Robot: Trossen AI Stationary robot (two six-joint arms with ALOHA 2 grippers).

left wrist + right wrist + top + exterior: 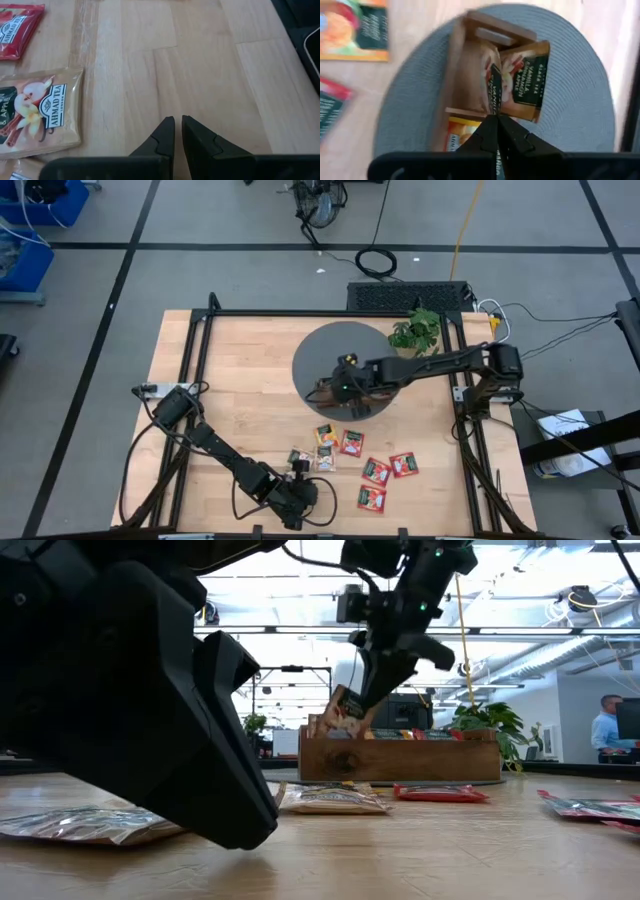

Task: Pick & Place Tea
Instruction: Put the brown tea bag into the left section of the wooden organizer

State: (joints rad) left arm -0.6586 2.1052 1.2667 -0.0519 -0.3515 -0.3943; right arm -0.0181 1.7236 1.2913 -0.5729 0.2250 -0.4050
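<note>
From overhead I have the right gripper (345, 387) out over the wooden tray (322, 392), which sits on the round grey mat (330, 345) a little toward one o'clock from the middle of the surface (250, 350). Its fingers are pressed together on the edge of a beige packet (525, 80), the label reading vanilla, and that packet hangs tilted just above the end compartment of the tray, where another beige packet already stands on edge. The next compartment holds an orange-yellow packet (457, 135). In the low view the pinched packet (345, 712) leans out over the tray's left end.

My left gripper (300, 480) is down at about six o'clock on the surface, close to the front edge. Its fingers (165, 135) are nearly pressed together with only a thin slit between them, pinching nothing, hovering over bare wood. A beige tea packet (40, 112) lies flat just beside it, and a red one (20, 30) lies farther off.

The rest of the tea is loose on the surface between five and six o'clock: red packets (375, 472) scattered toward the right, and an orange-yellow packet (325, 435) with darker ones nearer my left arm. A green plant (418, 330) stands just beyond the mat at about one o'clock.
</note>
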